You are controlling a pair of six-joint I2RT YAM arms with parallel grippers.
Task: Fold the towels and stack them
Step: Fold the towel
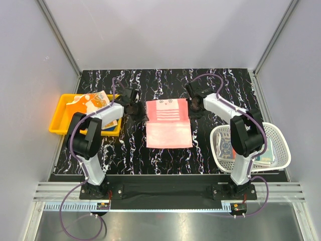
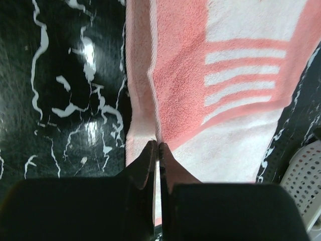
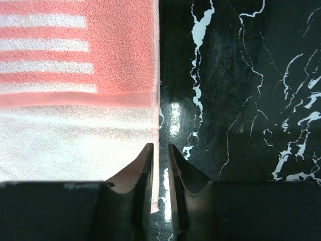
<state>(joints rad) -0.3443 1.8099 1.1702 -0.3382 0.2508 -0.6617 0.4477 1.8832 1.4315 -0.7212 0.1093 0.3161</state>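
Table (image 1: 100, 150): black marbled, carrying everything; pink towel (image 1: 169, 125) lies flat at its centre between the two arms, striped half away from them, plain half nearer, seemingly doubled over once, though the layers are hard to tell apart; white mesh basket (image 1: 281, 145) on the right holds printed towels (image 1: 225, 145), judged to be awaiting their turn; yellow tray (image 1: 57, 120) on the left holds an orange-printed towel (image 1: 93, 103), judged the stacking place; left claw (image 2: 156, 150) is closed tight on the pink towel's left edge, keeping that side aligned; right claw (image 3: 160, 150) stands slightly parted astride the right edge, gripping nothing, judged to be letting go
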